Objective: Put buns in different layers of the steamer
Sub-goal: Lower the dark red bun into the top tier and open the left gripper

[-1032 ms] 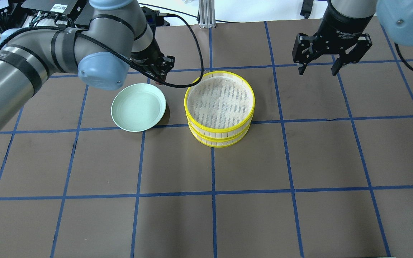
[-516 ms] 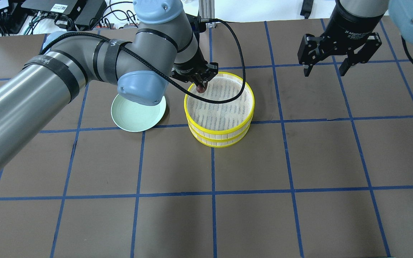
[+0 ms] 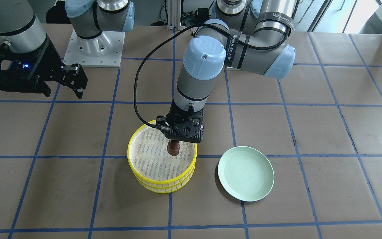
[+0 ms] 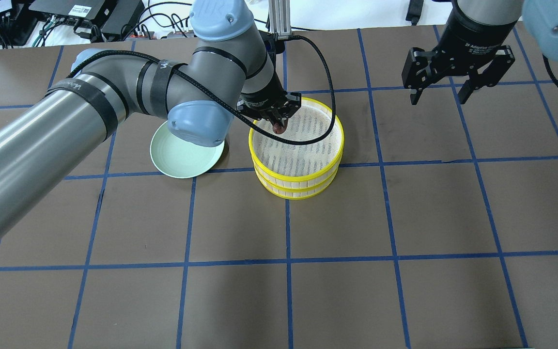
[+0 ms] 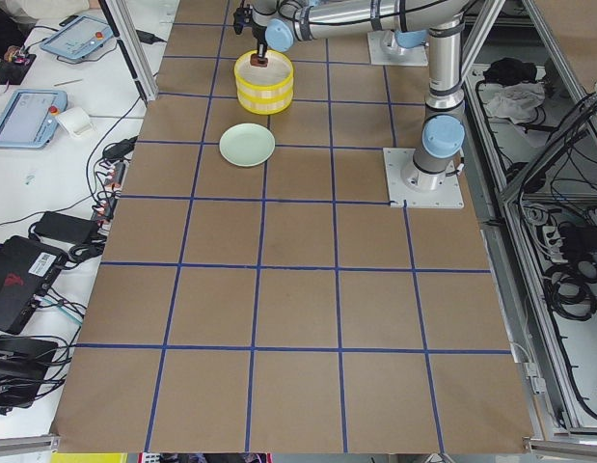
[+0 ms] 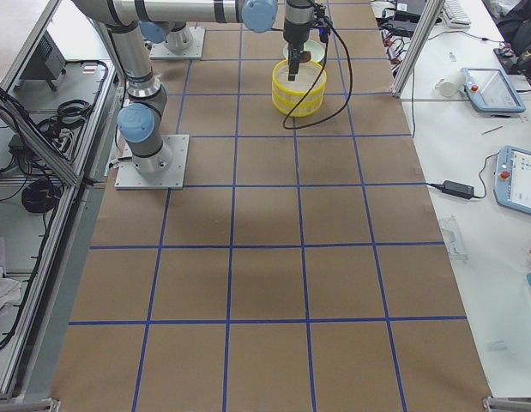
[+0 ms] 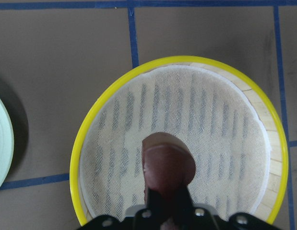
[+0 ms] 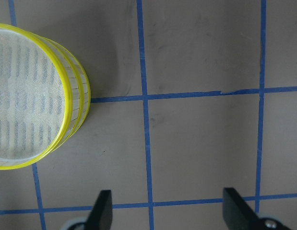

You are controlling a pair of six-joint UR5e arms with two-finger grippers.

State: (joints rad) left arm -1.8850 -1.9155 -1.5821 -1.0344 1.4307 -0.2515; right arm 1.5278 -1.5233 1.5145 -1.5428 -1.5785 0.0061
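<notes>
In the front-facing view the task looks well under way. The left gripper (image 3: 174,143) is clamped on the brown bun (image 3: 173,149) and hangs over the top tray (image 3: 151,164) of the steamer (image 3: 164,186), toward the tray's 1 o'clock side. The bun has not been let go. The green plate (image 3: 245,172), at 3 o'clock of the steamer, is bare. No white bun shows anywhere; it may sit in the lower tray under the mesh, but that cannot be told. From overhead, the left arm reaches in from 9 o'clock with its wrist pointing straight down, and the bun sits near the tray's 10 o'clock. The right gripper (image 4: 439,99) hovers with its jaws spread, holding nothing, well apart at 2 o'clock. The two side views are too small to add detail. The left wrist view shows the bun pinched between the fingers above bare mesh, and whether they touch is unclear. The right wrist view shows parted fingers (image 8: 104,207) over the table (image 8: 201,143). What appears left is lowering and releasing.
</notes>
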